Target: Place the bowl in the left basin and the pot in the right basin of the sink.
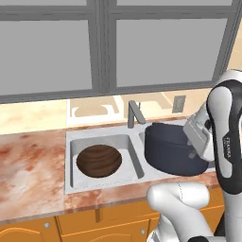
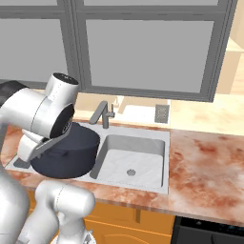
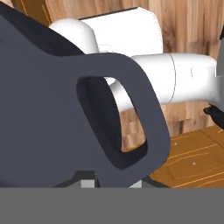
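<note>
Left base view: bowl (image 1: 99, 160) sits in the left basin (image 1: 78, 178) of the sink (image 1: 71, 138); pot (image 1: 171, 150) hangs tilted over the right basin (image 2: 133, 162); gripper (image 3: 113, 183) pinches the pot's loop handle (image 3: 133, 109) in the hand view.

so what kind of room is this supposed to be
Most likely a kitchen, and a rendered one: a double-basin sink with a grey faucet is set in a marbled countertop, with orange wooden cabinets below and a window behind.
</note>
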